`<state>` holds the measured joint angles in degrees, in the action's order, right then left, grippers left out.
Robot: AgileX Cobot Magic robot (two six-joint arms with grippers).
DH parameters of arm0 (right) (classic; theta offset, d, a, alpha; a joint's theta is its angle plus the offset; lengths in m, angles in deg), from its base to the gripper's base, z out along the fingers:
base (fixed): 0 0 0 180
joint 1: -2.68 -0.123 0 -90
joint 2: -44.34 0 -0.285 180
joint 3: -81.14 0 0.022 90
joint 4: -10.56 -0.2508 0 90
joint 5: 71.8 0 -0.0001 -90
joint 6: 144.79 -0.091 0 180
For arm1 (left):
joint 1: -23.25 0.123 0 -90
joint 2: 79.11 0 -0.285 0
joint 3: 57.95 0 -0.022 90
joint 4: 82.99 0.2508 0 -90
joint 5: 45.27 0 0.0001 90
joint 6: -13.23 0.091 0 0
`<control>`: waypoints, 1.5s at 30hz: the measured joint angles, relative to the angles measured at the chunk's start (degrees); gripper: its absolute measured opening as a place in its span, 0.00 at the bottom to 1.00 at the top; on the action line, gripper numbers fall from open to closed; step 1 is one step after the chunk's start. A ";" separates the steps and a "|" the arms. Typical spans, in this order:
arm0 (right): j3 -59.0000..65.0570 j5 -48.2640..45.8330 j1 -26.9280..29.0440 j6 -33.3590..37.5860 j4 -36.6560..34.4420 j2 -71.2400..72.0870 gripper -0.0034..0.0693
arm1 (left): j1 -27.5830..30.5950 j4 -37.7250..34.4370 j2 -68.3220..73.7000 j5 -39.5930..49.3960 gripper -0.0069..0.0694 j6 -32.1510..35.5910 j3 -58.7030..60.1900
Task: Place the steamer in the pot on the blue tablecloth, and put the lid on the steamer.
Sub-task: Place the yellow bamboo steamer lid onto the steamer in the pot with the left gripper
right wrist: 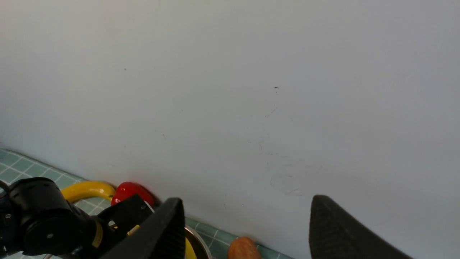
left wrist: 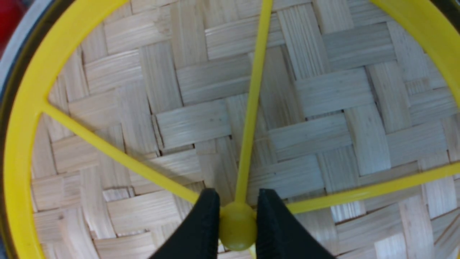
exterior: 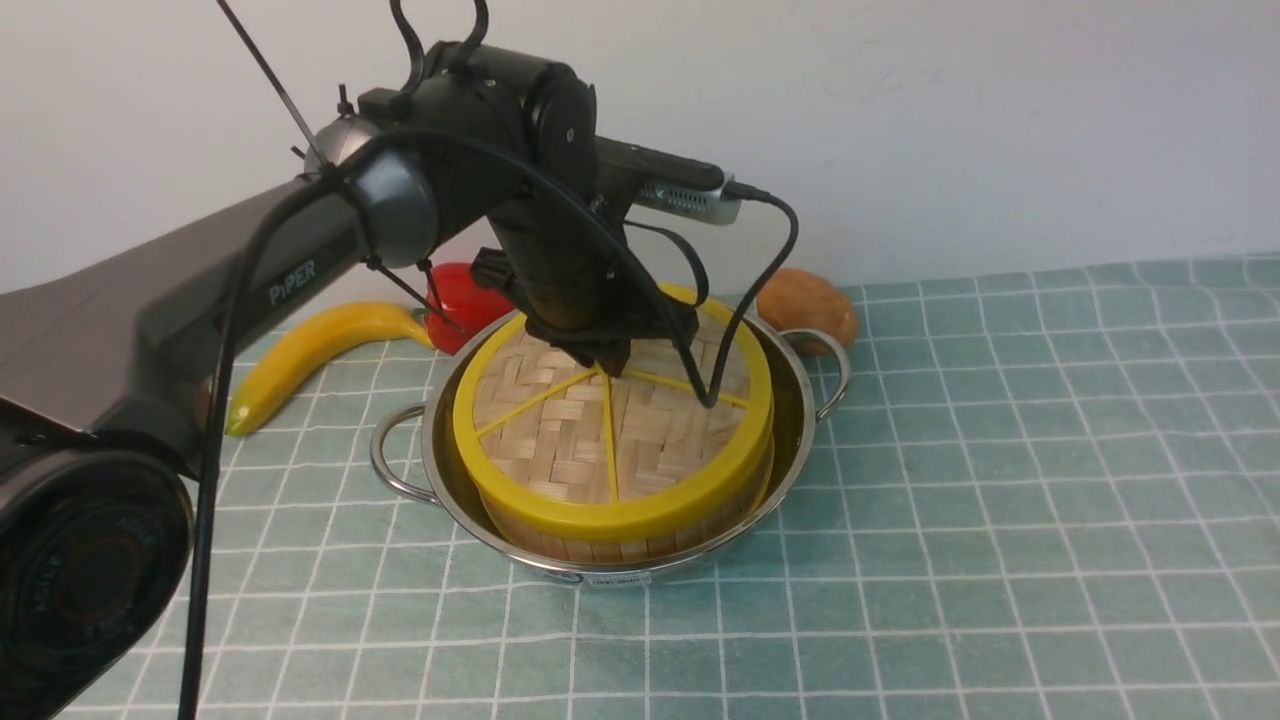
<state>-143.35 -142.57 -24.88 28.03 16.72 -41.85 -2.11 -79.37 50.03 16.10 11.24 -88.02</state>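
The shiny steel pot (exterior: pixel 800 440) stands on the blue tablecloth (exterior: pixel 1000 500), with the bamboo steamer (exterior: pixel 620 545) inside it. The woven lid (exterior: pixel 560 440) with its yellow rim lies on top of the steamer. My left gripper (exterior: pixel 608 366) points down at a slant at the lid's centre. In the left wrist view the left gripper (left wrist: pixel 237 201) is shut on the lid's small yellow centre knob (left wrist: pixel 237 228), one black finger on each side. The right gripper (right wrist: pixel 246 203) is open and empty, raised and facing the wall; it does not show in the front view.
A yellow banana (exterior: pixel 310 350) and a red pepper (exterior: pixel 470 300) lie behind the pot on the left by the wall. A brown potato-like thing (exterior: pixel 808 300) lies behind the pot on the right. The left arm's cable (exterior: pixel 750 290) hangs over the lid.
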 joint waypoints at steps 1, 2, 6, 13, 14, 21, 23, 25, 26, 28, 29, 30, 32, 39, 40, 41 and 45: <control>0.00 0.00 0.00 0.00 0.00 0.00 0.68 | 0.00 0.00 0.00 0.00 0.24 0.00 -0.05; 0.00 0.00 0.00 0.00 0.00 0.00 0.68 | 0.00 0.00 0.00 0.00 0.24 0.00 -0.06; 0.00 0.00 0.00 0.00 0.00 0.00 0.68 | 0.00 0.00 0.00 -0.06 0.24 0.00 -0.25; 0.00 0.00 0.00 0.00 0.00 0.00 0.68 | 0.00 0.00 0.00 -0.06 0.24 0.00 -0.32; 0.00 0.00 0.00 0.00 0.00 0.00 0.68 | 0.00 0.00 0.00 -0.06 0.24 0.00 -0.32; 0.00 0.00 0.00 0.00 0.00 0.00 0.68 | 0.00 0.00 0.50 -0.33 0.24 0.00 -0.45; 0.00 0.00 0.00 0.00 0.00 0.00 0.68 | 0.00 -0.14 0.76 -0.70 0.24 0.19 -0.46; 0.00 0.00 0.00 0.00 0.00 0.00 0.68 | -0.05 -0.14 0.86 -0.71 0.24 0.51 -0.49; 0.00 0.00 0.00 0.00 0.00 0.00 0.68 | -0.05 -0.19 0.86 -0.76 0.24 0.63 -0.49; 0.00 0.00 0.00 0.00 0.00 0.00 0.68 | -0.05 -0.19 0.86 -0.88 0.24 0.63 -0.49; 0.00 0.00 0.00 0.00 0.00 0.00 0.68 | -0.05 -0.19 0.90 -0.92 0.24 0.63 -0.49; 0.00 0.00 0.00 0.00 0.00 0.00 0.68 | -0.05 -0.19 0.90 -0.92 0.24 0.63 -0.49; 0.00 0.00 0.00 0.00 0.00 0.00 0.68 | -0.05 -0.25 0.90 -0.92 0.24 0.64 -0.49; 0.00 0.00 0.00 0.00 0.00 0.00 0.68 | -0.05 -0.20 0.90 -1.22 0.38 1.99 -0.49; 0.00 0.00 0.00 0.00 0.00 0.00 0.68 | -0.05 -0.12 0.84 -1.22 0.44 1.99 -0.49; 0.00 0.00 0.00 0.00 0.00 0.00 0.68 | -0.05 0.13 0.60 -1.28 0.50 1.99 -0.49; 0.00 0.00 0.00 0.00 0.00 0.00 0.68 | -0.05 1.80 -1.36 -1.20 0.73 1.99 -0.81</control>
<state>-143.35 -142.57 -24.88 28.03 16.72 -41.85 -2.16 -77.58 48.68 14.91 13.23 -88.83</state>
